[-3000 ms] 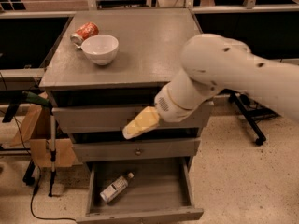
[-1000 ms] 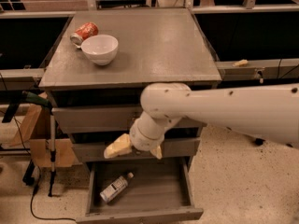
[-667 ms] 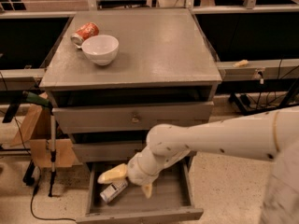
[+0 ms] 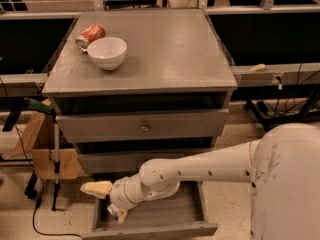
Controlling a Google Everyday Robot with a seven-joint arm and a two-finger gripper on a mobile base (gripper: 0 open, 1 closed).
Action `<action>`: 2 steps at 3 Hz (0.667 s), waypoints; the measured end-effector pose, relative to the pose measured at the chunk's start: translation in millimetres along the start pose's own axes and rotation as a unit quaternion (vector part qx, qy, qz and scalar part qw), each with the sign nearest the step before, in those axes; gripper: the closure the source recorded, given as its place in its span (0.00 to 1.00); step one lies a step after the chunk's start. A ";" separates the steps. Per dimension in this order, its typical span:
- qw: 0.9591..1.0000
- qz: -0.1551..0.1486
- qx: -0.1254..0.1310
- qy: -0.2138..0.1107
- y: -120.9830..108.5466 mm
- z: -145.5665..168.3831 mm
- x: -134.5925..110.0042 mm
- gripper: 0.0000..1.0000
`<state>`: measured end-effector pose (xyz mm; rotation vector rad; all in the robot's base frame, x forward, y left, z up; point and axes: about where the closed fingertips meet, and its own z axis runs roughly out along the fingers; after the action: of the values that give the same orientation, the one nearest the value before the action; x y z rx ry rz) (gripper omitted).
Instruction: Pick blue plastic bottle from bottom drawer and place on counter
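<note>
One camera view looks down steeply from in front of and above the grey three-drawer cabinet, facing its drawer fronts. It sits close, so the cabinet fills the middle. The matte grey square counter (image 4: pixel 170 54) lies toward 12 o'clock and the open grey bottom drawer (image 4: pixel 165 230) touches the frame's edge at 6 o'clock. The bulky white robot arm (image 4: pixel 210 166) enters from 4 o'clock. Its two-finger gripper (image 4: pixel 109 202), fingers spread, sits at 7 o'clock over the drawer's left end.
</note>
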<state>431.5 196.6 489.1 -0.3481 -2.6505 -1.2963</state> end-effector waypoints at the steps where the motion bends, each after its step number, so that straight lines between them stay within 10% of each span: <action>1: 1.000 0.021 -0.015 -0.014 -7.3 21.7 -7.6 0.00; 2: 1.000 0.024 -0.010 -0.009 -7.1 26.9 -8.1 0.00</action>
<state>436.0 212.6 465.4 -0.4273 -2.6286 -1.3122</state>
